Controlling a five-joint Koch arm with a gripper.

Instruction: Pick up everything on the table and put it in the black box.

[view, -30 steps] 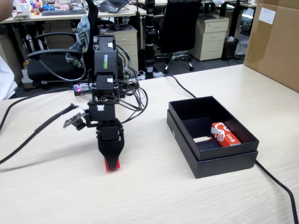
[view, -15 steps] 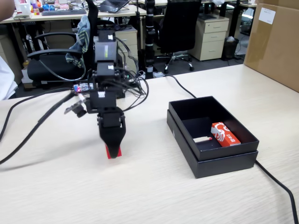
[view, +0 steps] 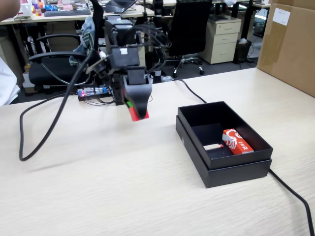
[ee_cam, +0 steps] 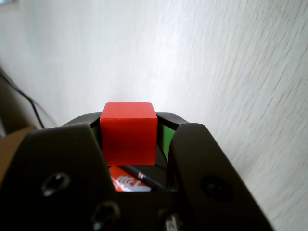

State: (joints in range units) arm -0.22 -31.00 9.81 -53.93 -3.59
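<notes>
Red cube (view: 139,114) clamped in end effector (view: 138,112) above tabletop (view: 123,187), black box (view: 197,155) near right edge holding orange-red packet (view: 237,141)

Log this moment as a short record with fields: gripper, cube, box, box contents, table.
gripper: gripper raised above the table, fingers closed on the cube
cube: red cube held between the fingers, off the tabletop, left of the box in the fixed view
box: black box open, resting on the table, nested in a wider black tray
box contents: orange-red packet with white print, a thin pale item beside it
table: beige wood-grain table, black cables across it
</notes>
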